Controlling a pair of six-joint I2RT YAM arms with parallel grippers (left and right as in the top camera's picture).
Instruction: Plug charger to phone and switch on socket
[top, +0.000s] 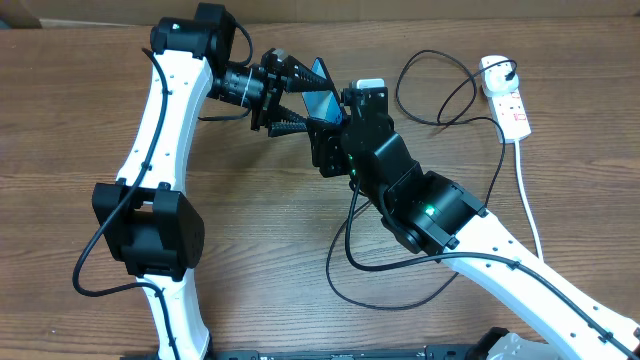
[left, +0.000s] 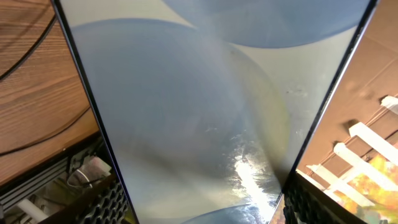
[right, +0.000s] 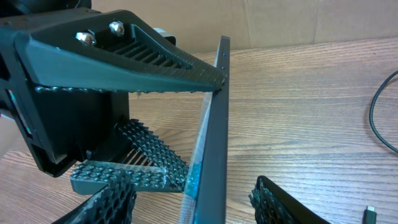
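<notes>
The phone (top: 322, 88) is held off the table, tilted, its blue screen (left: 199, 112) filling the left wrist view. My left gripper (top: 312, 97) is shut on it across its two long edges (left: 199, 208). In the right wrist view the phone shows edge-on (right: 214, 143). My right gripper (right: 196, 202) is open, one finger on each side of the phone's lower end, apart from it (top: 328, 128). The black charger cable (top: 440, 95) loops from the white socket (top: 510, 100) at the far right and runs under my right arm (top: 345, 275). A small dark tip (right: 370, 213) lies on the table.
The socket's thick white cord (top: 530, 220) runs toward the front right edge. Black cable also crosses the table in the left wrist view (left: 31, 43) and the right wrist view (right: 376, 118). A cardboard wall stands behind the wooden table (right: 280, 25).
</notes>
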